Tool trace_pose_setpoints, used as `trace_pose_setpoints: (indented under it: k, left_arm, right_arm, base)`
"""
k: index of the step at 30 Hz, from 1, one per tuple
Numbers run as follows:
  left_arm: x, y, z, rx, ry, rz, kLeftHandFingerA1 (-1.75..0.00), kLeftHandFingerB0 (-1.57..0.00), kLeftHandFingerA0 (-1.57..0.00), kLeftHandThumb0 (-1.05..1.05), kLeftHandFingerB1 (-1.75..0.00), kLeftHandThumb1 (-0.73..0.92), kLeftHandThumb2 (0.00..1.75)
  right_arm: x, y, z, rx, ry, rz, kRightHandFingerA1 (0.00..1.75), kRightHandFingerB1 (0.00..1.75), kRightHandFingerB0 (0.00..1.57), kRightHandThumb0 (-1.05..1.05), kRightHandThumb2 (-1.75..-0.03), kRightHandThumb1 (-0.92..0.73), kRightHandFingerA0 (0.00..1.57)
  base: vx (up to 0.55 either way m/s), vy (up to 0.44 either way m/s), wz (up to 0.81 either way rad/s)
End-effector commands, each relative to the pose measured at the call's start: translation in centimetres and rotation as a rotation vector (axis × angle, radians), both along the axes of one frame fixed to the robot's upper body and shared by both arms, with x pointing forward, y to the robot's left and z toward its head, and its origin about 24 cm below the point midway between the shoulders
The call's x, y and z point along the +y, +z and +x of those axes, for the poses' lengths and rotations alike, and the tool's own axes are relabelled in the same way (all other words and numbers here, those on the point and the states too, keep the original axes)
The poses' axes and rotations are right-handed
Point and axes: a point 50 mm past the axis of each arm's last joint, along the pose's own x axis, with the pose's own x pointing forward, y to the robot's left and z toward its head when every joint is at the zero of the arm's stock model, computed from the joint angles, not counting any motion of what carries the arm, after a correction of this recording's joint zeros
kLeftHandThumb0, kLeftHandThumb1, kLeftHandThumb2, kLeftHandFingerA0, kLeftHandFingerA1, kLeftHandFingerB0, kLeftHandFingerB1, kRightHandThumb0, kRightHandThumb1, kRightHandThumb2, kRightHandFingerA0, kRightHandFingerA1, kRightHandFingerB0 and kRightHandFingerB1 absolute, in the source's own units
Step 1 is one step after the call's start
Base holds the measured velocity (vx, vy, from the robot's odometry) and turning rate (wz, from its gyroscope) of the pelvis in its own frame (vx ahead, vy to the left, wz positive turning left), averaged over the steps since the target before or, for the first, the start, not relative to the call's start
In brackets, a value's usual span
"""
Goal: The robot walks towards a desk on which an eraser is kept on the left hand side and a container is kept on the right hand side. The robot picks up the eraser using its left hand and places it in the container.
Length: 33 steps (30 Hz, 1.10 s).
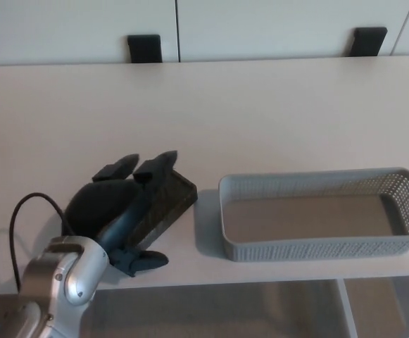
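Note:
The eraser (167, 204), a dark brown-black block, lies on the pale desk (260, 113) near its front edge, left of centre. My left hand (123, 208) rests down over the eraser's left part, two fingers (155, 169) open beside its far end and the thumb (144, 262) below its near side. The hand is open around the block, which still sits on the desk. The grey mesh container (324, 215) stands just right of the eraser, long and shallow, with nothing inside. My right hand does not show.
Two black brackets (144, 48) (367, 41) stand at the desk's far edge against a white wall. A black cable (21, 218) loops by my left wrist. The desk's front edge runs just below the container.

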Motion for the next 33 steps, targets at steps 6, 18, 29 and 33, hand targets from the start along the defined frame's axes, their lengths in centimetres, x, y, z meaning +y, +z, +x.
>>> trace_pose_setpoints:
  k: [6, 18, 29, 33]
  left_arm:
    - [2.3, 0.4, 0.2, -0.144, 0.209, 0.221, -0.01, -0.01, 0.0, -0.54, -0.08, 0.33, 0.65]
    - [1.7, -0.1, 0.2, -0.098, 0.217, 0.199, -0.01, -0.02, 0.0, -0.54, -0.1, 0.34, 0.65]
    - [1.9, 0.1, 2.0, 0.237, 0.094, -0.095, -0.47, 0.0, 0.0, -0.28, -0.46, 0.3, 0.86]
    - [2.2, 0.1, 2.6, 0.31, 0.096, -0.159, -0.37, -0.1, -0.19, -0.53, -0.32, 0.4, 0.64]
  right_arm:
    - [-0.6, 0.3, 0.0, 0.001, 0.088, -0.063, 0.55, 0.53, 0.69, -0.12, -0.52, -0.38, 0.84]
    - [-0.5, 0.5, -0.2, 0.014, 0.093, -0.076, 0.53, 0.52, 0.68, -0.12, -0.52, -0.38, 0.83]
    - [-0.6, 0.4, 0.0, 0.039, 0.125, -0.078, 0.53, 0.5, 0.68, -0.14, -0.51, -0.39, 0.86]
    - [-0.6, 0.4, -0.1, 0.056, 0.158, -0.09, 0.52, 0.49, 0.68, -0.15, -0.51, -0.4, 0.87]
  base:
    - [0.0, 0.0, 0.0]
    - [0.0, 0.0, 0.0]
    - [0.0, 0.0, 0.0]
    - [0.0, 0.0, 0.0]
